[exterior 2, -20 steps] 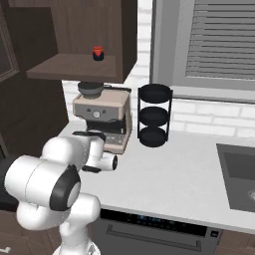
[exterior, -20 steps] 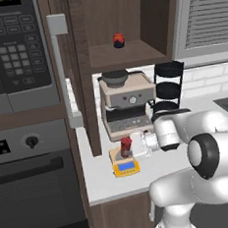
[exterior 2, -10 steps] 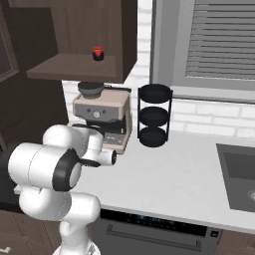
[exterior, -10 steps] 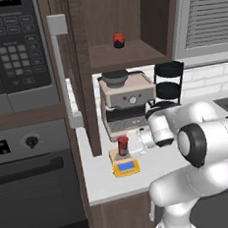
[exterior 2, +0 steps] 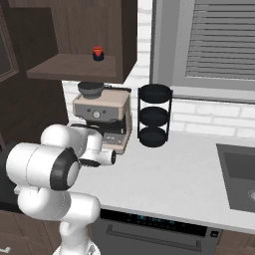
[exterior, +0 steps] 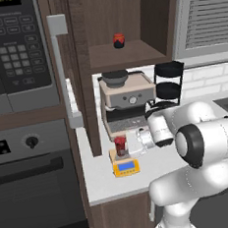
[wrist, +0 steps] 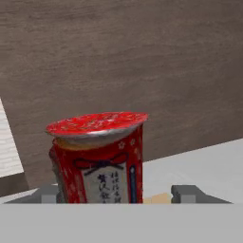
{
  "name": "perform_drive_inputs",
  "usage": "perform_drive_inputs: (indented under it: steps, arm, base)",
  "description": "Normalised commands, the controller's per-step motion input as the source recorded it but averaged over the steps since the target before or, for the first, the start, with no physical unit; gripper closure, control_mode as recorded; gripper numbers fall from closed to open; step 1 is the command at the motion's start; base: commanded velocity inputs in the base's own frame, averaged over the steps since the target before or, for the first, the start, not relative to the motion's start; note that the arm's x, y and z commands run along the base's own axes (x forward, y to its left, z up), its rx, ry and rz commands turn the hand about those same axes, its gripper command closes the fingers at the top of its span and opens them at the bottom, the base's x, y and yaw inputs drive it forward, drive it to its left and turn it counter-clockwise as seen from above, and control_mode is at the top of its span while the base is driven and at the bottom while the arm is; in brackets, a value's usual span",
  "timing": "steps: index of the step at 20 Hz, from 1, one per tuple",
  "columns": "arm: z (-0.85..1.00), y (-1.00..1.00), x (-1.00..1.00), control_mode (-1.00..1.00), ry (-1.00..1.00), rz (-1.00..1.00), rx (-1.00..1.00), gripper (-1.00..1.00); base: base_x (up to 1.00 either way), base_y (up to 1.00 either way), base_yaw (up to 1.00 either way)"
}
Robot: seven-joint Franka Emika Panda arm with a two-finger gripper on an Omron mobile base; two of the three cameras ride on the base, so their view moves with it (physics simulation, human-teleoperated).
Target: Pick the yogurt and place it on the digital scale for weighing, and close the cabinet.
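Yogurt (exterior: 120,146) stands on the scale (exterior: 126,166) at the worktop's left end; your hand (exterior: 134,144), fingers spread, grips nothing. You have the cabinet (exterior: 70,85) left to close.

The red yogurt (exterior: 120,146) stands upright on the yellow digital scale (exterior: 126,167); the brown cabinet (exterior: 80,75) hangs open.
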Motion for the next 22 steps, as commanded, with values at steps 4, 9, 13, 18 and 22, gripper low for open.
perform_drive_inputs:
  steps: [4, 9, 13, 18, 22]
  arm:
    - [0.0, -0.02, -0.24, -1.0, 0.0, 0.0, 0.0, -1.0]
    - [0.0, -0.22, -0.25, -1.0, -0.01, 0.0, 0.04, -1.0]
    - [0.02, -0.51, -0.31, -1.0, -0.08, 0.0, 0.1, -1.0]
    - [0.81, -0.22, -0.58, -1.0, -0.33, 0.05, 0.05, -1.0]
    - [1.0, -0.22, -0.68, -1.0, -0.35, 0.08, 0.03, -1.0]
  base:
    - [0.0, 0.0, 0.0]
    - [0.0, 0.0, 0.0]
    - [0.0, 0.0, 0.0]
    - [0.0, 0.0, 0.0]
    - [0.0, 0.0, 0.0]
